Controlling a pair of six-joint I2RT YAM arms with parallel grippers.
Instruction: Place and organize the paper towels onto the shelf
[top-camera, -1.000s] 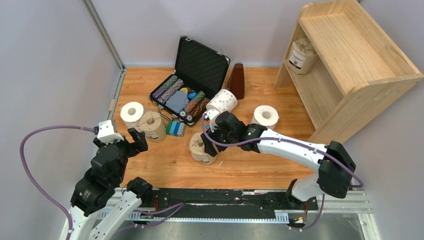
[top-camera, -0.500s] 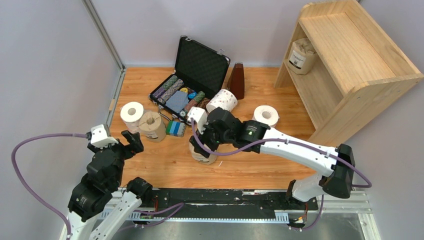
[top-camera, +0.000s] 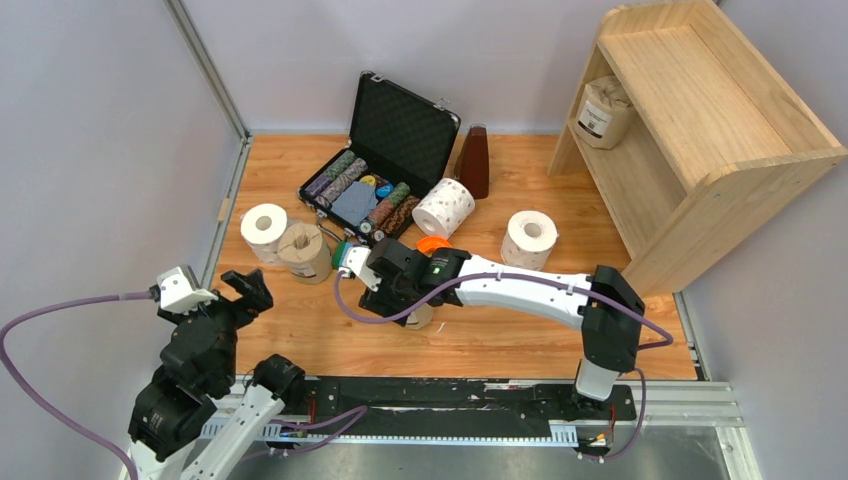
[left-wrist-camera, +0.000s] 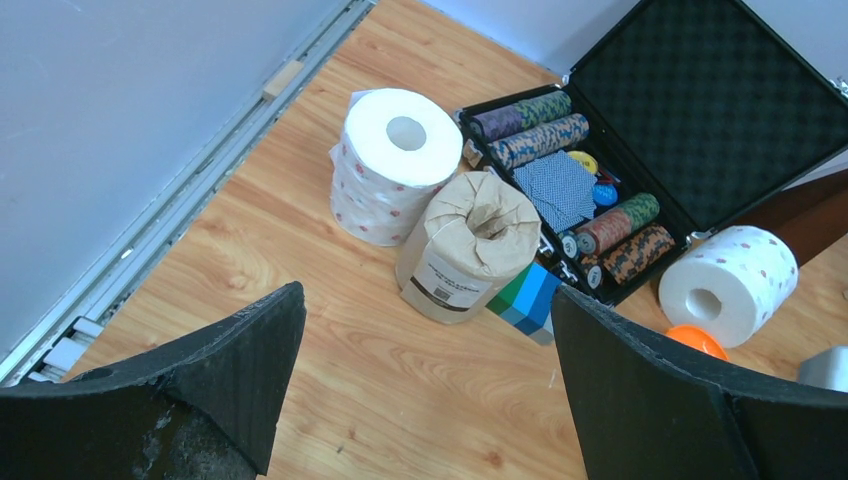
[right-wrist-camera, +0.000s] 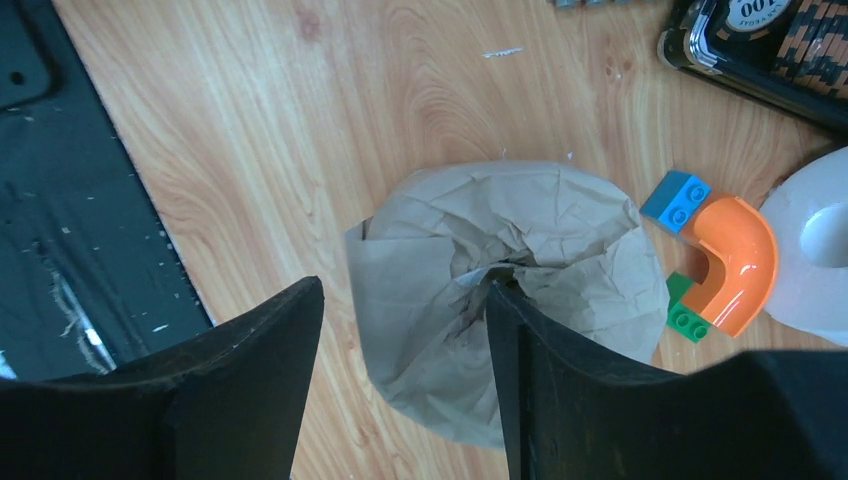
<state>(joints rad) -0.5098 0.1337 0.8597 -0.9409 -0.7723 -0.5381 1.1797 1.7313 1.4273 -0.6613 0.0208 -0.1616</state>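
A tan-wrapped roll (right-wrist-camera: 560, 290) stands on the table under my right gripper (right-wrist-camera: 403, 285). The gripper is open: one finger pokes into the roll's twisted top and the other hangs outside its left wall. From above the gripper (top-camera: 395, 300) hides most of this roll (top-camera: 422, 318). My left gripper (left-wrist-camera: 425, 300) is open and empty, above the table near a white roll (left-wrist-camera: 395, 165) and a tan roll (left-wrist-camera: 467, 245). A dotted white roll (top-camera: 443, 207) lies on its side and another white roll (top-camera: 529, 238) stands upright. One tan roll (top-camera: 603, 112) stands inside the wooden shelf (top-camera: 700, 110).
The open black poker-chip case (top-camera: 385, 150) and the brown metronome (top-camera: 474, 160) stand at the back. A blue-green block (left-wrist-camera: 525, 300) lies by the case. An orange curved brick (right-wrist-camera: 735, 265) lies beside the roll under my right gripper. A metal rail (top-camera: 232, 175) runs along the left.
My right gripper has moved left and toward the near edge, coming down over the tan roll. My left arm has drawn back toward the near left, away from the two rolls.
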